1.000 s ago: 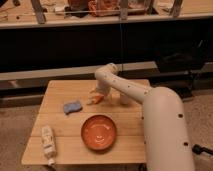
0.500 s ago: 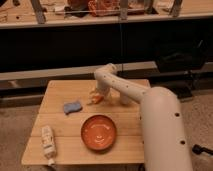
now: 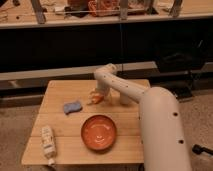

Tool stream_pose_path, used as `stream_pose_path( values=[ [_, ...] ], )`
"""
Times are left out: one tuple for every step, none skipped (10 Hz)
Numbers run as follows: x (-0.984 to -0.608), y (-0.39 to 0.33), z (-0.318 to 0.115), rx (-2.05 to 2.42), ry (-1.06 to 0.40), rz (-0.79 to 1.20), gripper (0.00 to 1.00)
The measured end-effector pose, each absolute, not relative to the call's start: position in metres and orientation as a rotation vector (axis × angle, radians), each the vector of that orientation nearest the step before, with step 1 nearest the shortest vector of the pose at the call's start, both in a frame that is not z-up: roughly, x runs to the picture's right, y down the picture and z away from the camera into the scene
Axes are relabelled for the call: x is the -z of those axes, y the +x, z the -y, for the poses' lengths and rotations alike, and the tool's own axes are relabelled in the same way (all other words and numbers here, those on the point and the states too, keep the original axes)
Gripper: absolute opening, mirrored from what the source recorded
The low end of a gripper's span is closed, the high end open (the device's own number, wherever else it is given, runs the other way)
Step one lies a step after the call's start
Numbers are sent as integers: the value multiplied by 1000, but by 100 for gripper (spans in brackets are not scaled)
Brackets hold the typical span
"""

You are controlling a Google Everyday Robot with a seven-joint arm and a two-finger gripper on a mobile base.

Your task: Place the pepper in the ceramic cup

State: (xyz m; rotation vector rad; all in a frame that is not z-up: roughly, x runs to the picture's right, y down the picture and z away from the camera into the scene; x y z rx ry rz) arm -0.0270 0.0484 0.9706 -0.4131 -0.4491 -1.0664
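Observation:
The small orange pepper (image 3: 96, 100) shows at the far middle of the wooden table (image 3: 60, 90), right at the tip of my gripper (image 3: 95, 95). The gripper reaches down onto it from the right, at the end of the white arm (image 3: 125, 90). I cannot tell whether the pepper rests on the table or is lifted. The ceramic cup shows partly under the arm, just right of the pepper.
A blue sponge (image 3: 72, 106) lies left of the pepper. A large orange bowl (image 3: 99, 132) sits near the front middle. A white tube-like bottle (image 3: 47, 141) lies at the front left corner. A dark shelf unit (image 3: 75, 45) stands behind the table.

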Motion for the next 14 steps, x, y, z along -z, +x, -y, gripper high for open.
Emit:
stream_pose_path(
  values=[
    [-971,-27,-48,1069,-415,450,80],
    [-971,-27,-48,1071,-417,451,80],
    [-971,-27,-48,1072,-418,452,80],
    [-972,-28,-48,1072,-420,455,80],
    [-973,-28,-48,1072,-421,456,80],
    [-973,-27,-49,1072,-423,456,80],
    [-974,-27,-49,1071,-425,457,80],
    [-975,-27,-49,1072,-427,457,80],
    [-975,-27,-50,1073,-429,457,80],
    [-976,-27,-50,1073,-430,458,80],
    [-976,-27,-50,1071,-430,459,80],
    [-977,-27,-50,1068,-430,460,80],
    [-977,-26,-50,1067,-432,459,80],
    [-978,-25,-49,1066,-432,459,80]
  ],
)
